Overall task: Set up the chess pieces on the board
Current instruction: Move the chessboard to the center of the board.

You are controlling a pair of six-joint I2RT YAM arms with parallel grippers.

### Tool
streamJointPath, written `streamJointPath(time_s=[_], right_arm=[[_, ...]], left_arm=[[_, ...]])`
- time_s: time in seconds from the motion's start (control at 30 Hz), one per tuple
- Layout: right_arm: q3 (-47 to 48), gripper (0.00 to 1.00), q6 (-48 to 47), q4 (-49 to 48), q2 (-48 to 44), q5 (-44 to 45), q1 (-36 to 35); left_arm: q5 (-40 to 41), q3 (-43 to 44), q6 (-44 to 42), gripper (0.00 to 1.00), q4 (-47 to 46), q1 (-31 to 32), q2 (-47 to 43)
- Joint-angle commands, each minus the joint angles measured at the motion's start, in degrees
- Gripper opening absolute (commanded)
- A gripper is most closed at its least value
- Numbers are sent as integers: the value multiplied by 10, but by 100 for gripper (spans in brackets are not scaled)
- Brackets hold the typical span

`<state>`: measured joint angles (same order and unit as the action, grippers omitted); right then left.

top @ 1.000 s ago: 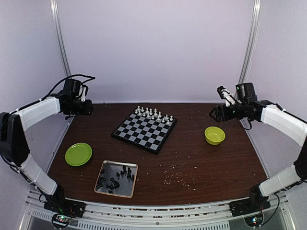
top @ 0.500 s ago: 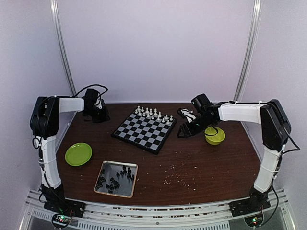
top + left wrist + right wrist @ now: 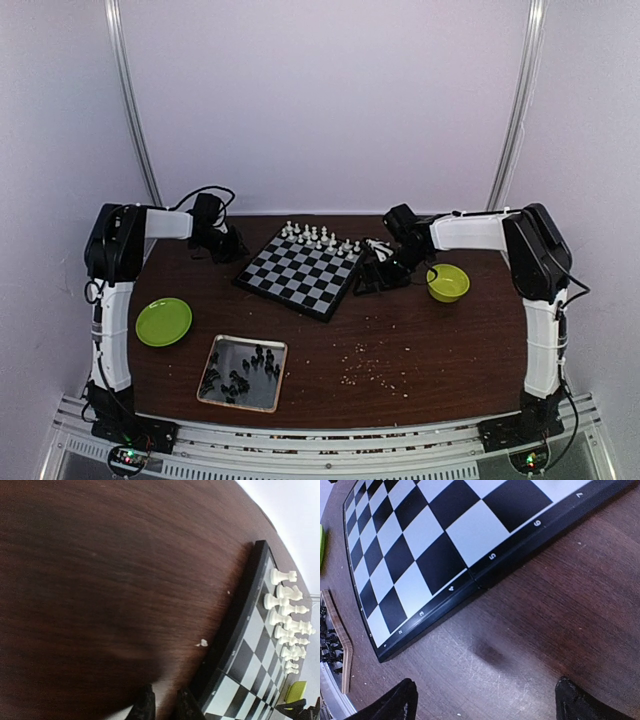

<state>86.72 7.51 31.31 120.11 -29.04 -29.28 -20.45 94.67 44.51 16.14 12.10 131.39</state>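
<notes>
Find the board mid-table, turned cornerwise like a diamond, flat on the brown table; count two rows of white chess pieces upright along its far right edge, with bare checks on the nearer squares; see the black chess pieces jumbled in a metal tray near the front left, well apart from the board; place the left gripper low by the table just off the board's left corner, beside the rim and apart from it; from its wrist view, make out two dark fingertips with only a narrow slit between, pinching nothing, the black rim just beside them and a pale crumb near that rim; place the right gripper low at the board's right edge, between the board and a yellow-green bowl; see its fingers spread wide, gripping nothing, with bare wood between them and the numbered rim just ahead; note a green plate at the left, near the tray; note broad wood in front of the board, flecked with pale crumbs, running to the near edge.
</notes>
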Motion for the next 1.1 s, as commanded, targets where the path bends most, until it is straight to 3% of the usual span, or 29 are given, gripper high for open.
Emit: streamJointPath(time_s=[0.0,0.4,0.67,1.07], right_arm=[[25,97,17,12,10,-28,-1],[21,92,40,4,23,-41,18],[-12,84,46,8,1,11,31],[-68,69,22,12,-45,-29,35]], left_arm=[[-56,22,17,20,-34,19,22],[-93,-12,11,22,-49,72,7],[-81,-80,18,22,-81,125,-35],[-78,-130,22,22,-88,204,-78]])
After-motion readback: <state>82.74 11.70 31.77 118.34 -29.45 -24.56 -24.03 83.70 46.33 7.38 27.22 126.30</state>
